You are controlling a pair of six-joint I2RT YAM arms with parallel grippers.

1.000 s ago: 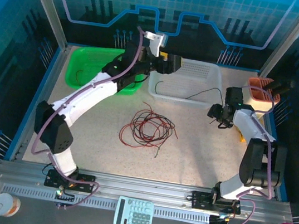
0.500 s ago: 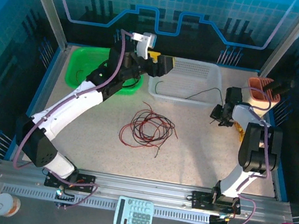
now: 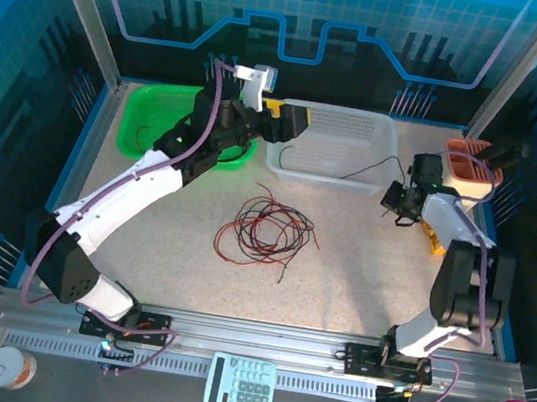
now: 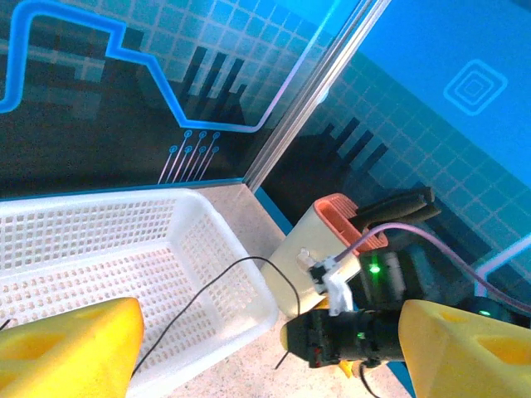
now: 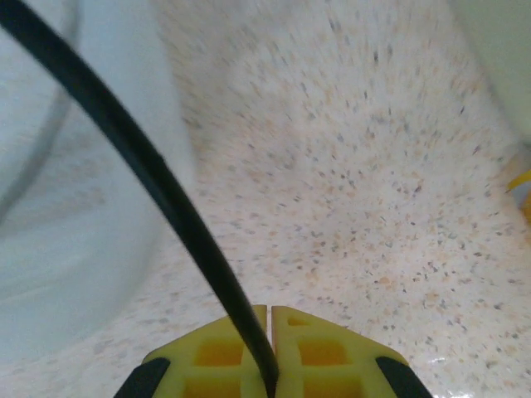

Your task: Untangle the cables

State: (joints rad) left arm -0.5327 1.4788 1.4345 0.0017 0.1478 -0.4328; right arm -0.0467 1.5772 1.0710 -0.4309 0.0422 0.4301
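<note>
Right gripper [image 5: 270, 313] pinches a thin black cable [image 5: 176, 214] trailing from the white perforated plastic basket [image 3: 361, 124]; left gripper [image 3: 298, 123] hangs spread wide above its left end.

Tangle: thin red and black cables [image 3: 266, 229], looped together in a loose knot, lying flat mid-bench [image 3: 357, 285].
Separate strand: one black cable [image 3: 366, 168] arcs from the white basket [image 3: 313, 173] to the right gripper [image 3: 398, 196], pinched between its closed fingers.
</note>
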